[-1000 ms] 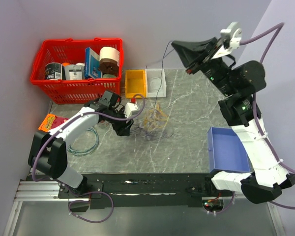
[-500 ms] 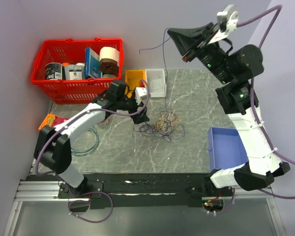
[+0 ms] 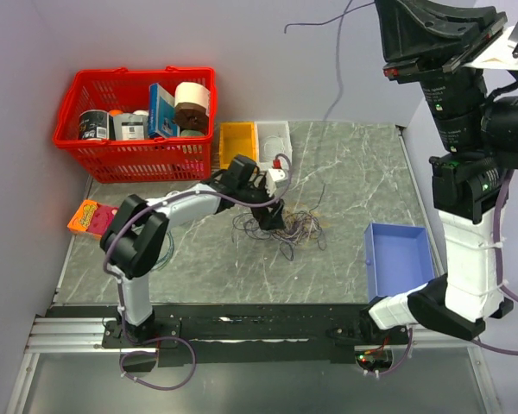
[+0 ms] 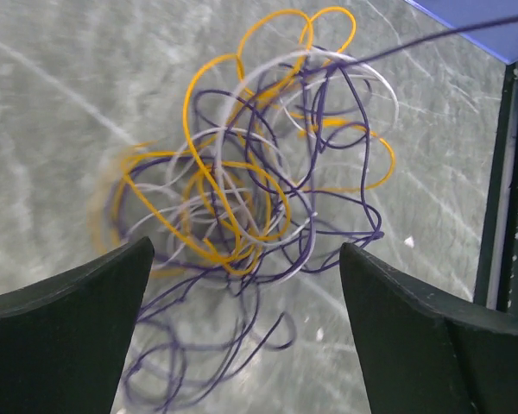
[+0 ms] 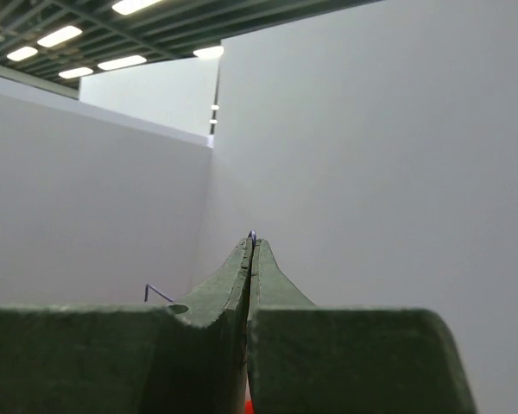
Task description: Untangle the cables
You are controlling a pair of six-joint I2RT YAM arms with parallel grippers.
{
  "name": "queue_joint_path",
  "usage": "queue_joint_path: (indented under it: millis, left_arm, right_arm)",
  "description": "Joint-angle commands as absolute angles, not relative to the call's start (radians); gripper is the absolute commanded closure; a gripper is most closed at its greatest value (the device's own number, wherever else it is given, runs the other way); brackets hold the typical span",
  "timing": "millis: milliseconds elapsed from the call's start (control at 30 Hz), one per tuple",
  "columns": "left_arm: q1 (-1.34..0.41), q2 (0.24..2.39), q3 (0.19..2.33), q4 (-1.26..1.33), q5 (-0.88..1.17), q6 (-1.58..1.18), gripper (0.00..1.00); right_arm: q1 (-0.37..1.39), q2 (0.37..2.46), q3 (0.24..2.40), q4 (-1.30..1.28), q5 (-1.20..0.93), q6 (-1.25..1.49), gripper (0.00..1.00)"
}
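The cables [image 3: 287, 226] lie in a tangled heap of dark purple, yellow-orange and pale grey-white loops on the grey table, right of the middle. In the left wrist view the heap [image 4: 250, 198] fills the centre. My left gripper [image 3: 272, 216] hovers just over the heap's left side, open and empty [image 4: 246, 345], with loops lying between its fingers. My right gripper [image 3: 388, 13] is raised high at the top right, shut [image 5: 252, 246] on one purple wire [image 3: 332, 86]. That wire runs down toward the heap, and its free end sticks out to the left.
A red basket [image 3: 134, 155] of goods stands at the back left, with a yellow bin [image 3: 237, 142] and a white bin [image 3: 274, 138] beside it. A blue tray [image 3: 399, 259] lies at the right. A teal hoop [image 3: 162, 252] and an orange packet [image 3: 88, 216] lie at the left.
My right gripper has risen much higher with the purple wire, drawing it out. The heap has stayed in about the same place, and my left gripper has moved to the right over it.
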State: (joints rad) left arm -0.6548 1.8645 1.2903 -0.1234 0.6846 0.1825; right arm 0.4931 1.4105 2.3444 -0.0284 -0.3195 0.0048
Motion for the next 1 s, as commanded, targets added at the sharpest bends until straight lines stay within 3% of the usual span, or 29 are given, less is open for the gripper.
queue_joint_path:
  millis: [0,100,267,367,400,467,500,533,633,800,967]
  left_arm:
    - [-0.706,1.928,1.344,-0.075,0.713,0.118,0.07]
    - [-0.71,1.962,1.348,-0.074,0.692,0.098,0.07]
    - [-0.759,2.037,1.408,-0.139,0.552,0.126,0.07]
    - [-0.775,2.078,1.425,-0.169,0.545,0.118,0.17]
    - [-0.775,2.092,1.425,-0.176,0.545,0.114,0.34]
    - [-0.77,2.103,1.43,-0.225,0.531,0.123,0.57]
    - [-0.769,2.103,1.424,-0.241,0.509,0.129,0.85]
    - [-0.765,2.097,1.414,-0.268,0.483,0.141,0.99]
    - [-0.747,2.048,1.356,-0.311,0.316,0.176,0.99]
    - [-0.661,1.936,1.177,-0.339,0.219,0.254,0.99]
    - [-0.577,1.893,1.109,-0.347,0.117,0.305,0.76]
  right_arm:
    - [0.489,1.37,2.287,-0.015,-0.22,-0.101,1.0]
    - [0.489,1.341,2.257,-0.032,-0.148,-0.19,1.0]
    - [0.483,1.39,2.408,-0.144,-0.002,-0.346,1.0]
    - [0.477,1.379,2.418,-0.127,0.077,-0.412,1.0]
    - [0.473,1.371,2.411,-0.111,0.093,-0.423,1.0]
    - [0.459,1.353,2.402,-0.106,0.126,-0.451,1.0]
    - [0.454,1.35,2.404,-0.103,0.135,-0.463,1.0]
    - [0.45,1.342,2.405,-0.101,0.146,-0.478,1.0]
    - [0.44,1.336,2.424,-0.08,0.205,-0.547,1.0]
    - [0.431,1.327,2.49,-0.02,0.271,-0.678,1.0]
    - [0.431,1.281,2.502,0.023,0.267,-0.741,1.0]
